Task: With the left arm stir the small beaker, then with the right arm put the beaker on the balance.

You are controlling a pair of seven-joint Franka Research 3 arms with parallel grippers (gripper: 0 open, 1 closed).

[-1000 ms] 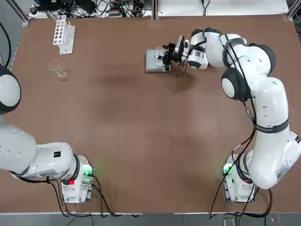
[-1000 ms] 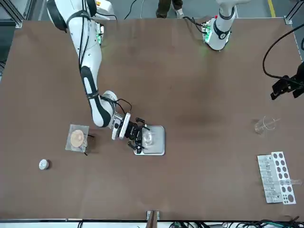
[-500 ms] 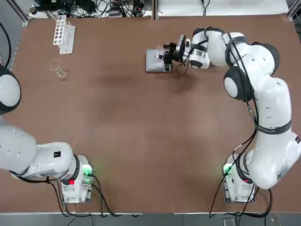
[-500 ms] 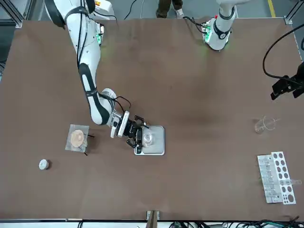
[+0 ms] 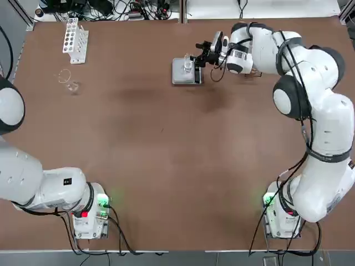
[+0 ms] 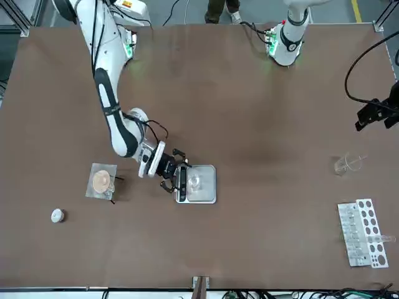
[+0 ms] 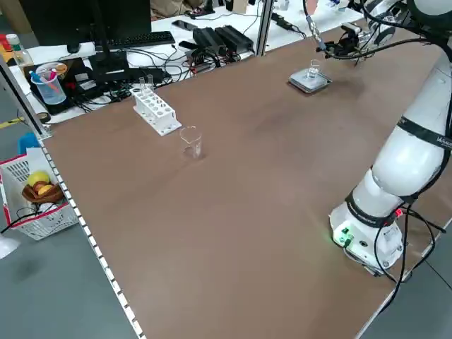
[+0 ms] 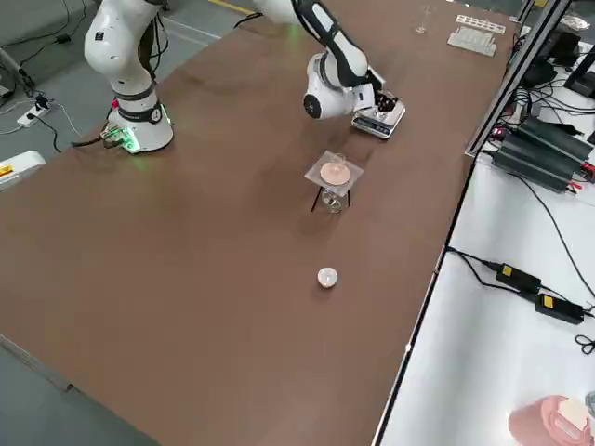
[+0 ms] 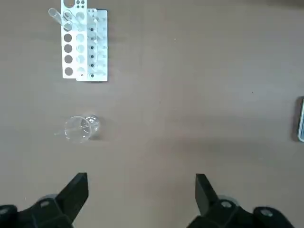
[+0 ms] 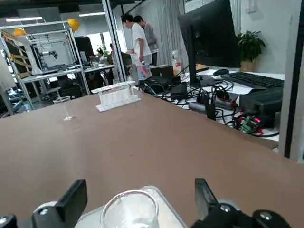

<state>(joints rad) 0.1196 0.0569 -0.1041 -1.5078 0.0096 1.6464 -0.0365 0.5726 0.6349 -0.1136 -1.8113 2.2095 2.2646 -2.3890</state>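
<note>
Backing your R gripper (image 10: 141,202) off straight, jaws wide, w/ the sm. beaker (image 10: 130,211) ahead of its fingertips on the balance (image 10: 164,204), keeps the glass from tipping, I'd judge.

The left arm (image 5: 33,180) is glossy white with rounded shells and a black-ringed joint cap; its base (image 5: 91,221) glows green near two o'clock and red near eight, with a small dark square on the shell beyond; the right arm (image 5: 327,130) is white too, banded dark grey, a green glow at its base's ten o'clock, black cables strapped along it; the left gripper (image 9: 142,178), near three o'clock in the front view, and the right gripper (image 10: 141,184), near twelve-thirty in the top view, are black and angular, with silvery screws.
</note>
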